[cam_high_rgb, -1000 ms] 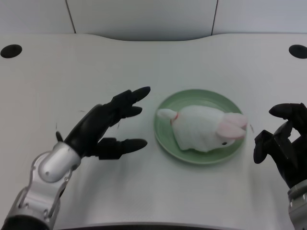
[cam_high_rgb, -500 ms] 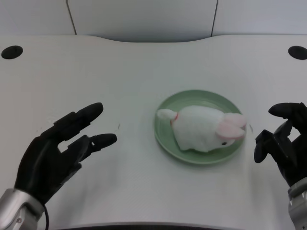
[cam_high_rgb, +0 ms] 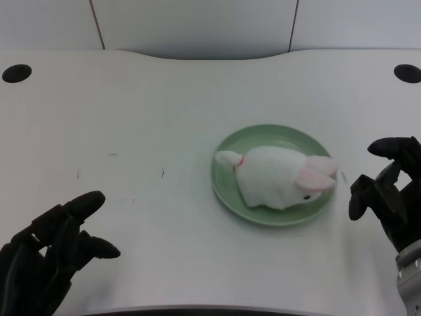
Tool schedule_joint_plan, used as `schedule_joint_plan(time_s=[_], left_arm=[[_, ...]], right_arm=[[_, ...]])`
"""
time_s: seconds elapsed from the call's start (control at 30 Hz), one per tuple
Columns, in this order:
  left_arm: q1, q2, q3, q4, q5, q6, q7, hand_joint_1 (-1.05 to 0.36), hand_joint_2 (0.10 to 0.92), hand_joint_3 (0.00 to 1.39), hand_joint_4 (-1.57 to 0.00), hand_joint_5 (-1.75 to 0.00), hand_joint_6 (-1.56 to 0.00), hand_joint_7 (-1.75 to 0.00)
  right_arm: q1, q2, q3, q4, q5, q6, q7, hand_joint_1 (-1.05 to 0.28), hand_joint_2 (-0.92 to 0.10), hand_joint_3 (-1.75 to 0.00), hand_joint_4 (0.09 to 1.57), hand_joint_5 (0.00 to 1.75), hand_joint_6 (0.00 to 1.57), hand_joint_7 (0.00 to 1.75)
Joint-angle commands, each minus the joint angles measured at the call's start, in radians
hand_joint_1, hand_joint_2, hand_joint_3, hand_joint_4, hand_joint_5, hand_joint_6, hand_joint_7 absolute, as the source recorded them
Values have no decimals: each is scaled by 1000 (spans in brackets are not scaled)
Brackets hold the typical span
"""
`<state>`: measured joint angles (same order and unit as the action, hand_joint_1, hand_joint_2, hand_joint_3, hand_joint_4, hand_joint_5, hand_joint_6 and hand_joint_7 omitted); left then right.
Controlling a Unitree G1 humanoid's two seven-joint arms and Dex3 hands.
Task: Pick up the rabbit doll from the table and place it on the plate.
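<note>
Left hand low at table's near edge, fingers partly closed, holding nothing.

white table, pale panelled wall

I counted one rabbit doll, one green plate, two black grommet holes in the counter, and two hands.

**Lighting even, image slightly soft**

Illumination is bright and diffuse, apparently from overhead. The white table shows no hard glare. Shadows are faint: a soft one lies under the green plate rim, another beneath the left hand. The white rabbit doll is near overexposed, fur detail lost. Overall focus is soft, with a slight bowing of the table's far edge.
</note>
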<state>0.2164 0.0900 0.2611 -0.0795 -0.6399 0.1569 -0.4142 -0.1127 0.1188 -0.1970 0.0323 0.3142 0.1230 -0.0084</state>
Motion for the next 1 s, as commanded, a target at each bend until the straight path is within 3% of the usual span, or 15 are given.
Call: schedule_joint_plan(time_s=[0.03,0.2,0.3,0.37,0.47,0.53,0.63,0.7,0.73,0.77,0.8,0.9,0.97,1.0], left_arm=[[17,-15,21,14,-38,30,-2,-431,921,567,-512,-1670,-591,-991],[19,-26,25,-2,-32,60,32,-387,921,553,-488,-1742,-424,-1304],[10,-30,31,18,-33,56,24,-379,921,551,-476,-1746,-364,-1404],[7,-31,32,27,-28,56,29,-379,921,534,-486,-1746,-363,-1408],[0,-36,36,34,-26,60,43,-382,921,520,-485,-1746,-379,-1397],[-4,-39,35,33,-19,60,54,-383,921,519,-484,-1746,-385,-1386],[-8,-41,33,34,-7,58,67,-384,921,518,-491,-1746,-392,-1379],[-11,-44,36,31,-8,63,77,-380,921,534,-501,-1746,-406,-1370],[-12,-45,37,28,-11,67,82,-382,921,536,-510,-1746,-420,-1342],[-15,-43,39,30,-12,67,80,-384,921,537,-514,-1746,-430,-1323],[-19,-42,42,34,-15,63,73,-386,921,537,-515,-1746,-434,-1315],[-27,-41,50,42,-17,46,58,-389,921,517,-494,-1746,-431,-1315],[-29,-42,57,38,-30,59,64,-388,921,502,-492,-1746,-430,-1312],[-28,-40,58,33,-31,62,66,-387,921,499,-492,-1746,-431,-1310]], right_arm=[[-5,-29,-8,12,-18,-27,6,-247,-921,-1359,1302,1746,764,1746],[-20,-41,-21,56,-6,-55,41,-279,-921,-1358,1327,1746,886,1746],[-28,-34,-22,70,-22,-62,21,-265,-921,-1353,1331,1746,908,1746],[-32,-32,-22,77,-27,-63,14,-248,-921,-1346,1325,1746,870,1746],[-37,-31,-19,116,-40,-123,27,-239,-921,-1371,1370,1746,886,1746],[-39,-28,-17,132,-47,-146,24,-238,-921,-1374,1407,1746,920,1746],[-35,-29,-7,150,-76,-199,27,-227,-921,-1375,1442,1746,951,1746],[-26,-31,4,153,-105,-229,19,-232,-921,-1356,1466,1746,971,1746],[-24,-30,6,155,-113,-239,16,-225,-921,-1365,1488,1746,981,1746],[-19,-29,11,149,-125,-238,7,-220,-921,-1370,1502,1746,988,1746],[-16,-27,14,143,-128,-236,1,-217,-921,-1370,1508,1746,990,1746],[-13,-15,5,144,-90,-242,22,-203,-921,-1383,1515,1746,990,1746],[-11,-15,4,149,-88,-253,25,-194,-921,-1397,1520,1746,1001,1746],[-10,-15,4,157,-90,-269,28,-192,-921,-1401,1522,1746,1007,1746]])
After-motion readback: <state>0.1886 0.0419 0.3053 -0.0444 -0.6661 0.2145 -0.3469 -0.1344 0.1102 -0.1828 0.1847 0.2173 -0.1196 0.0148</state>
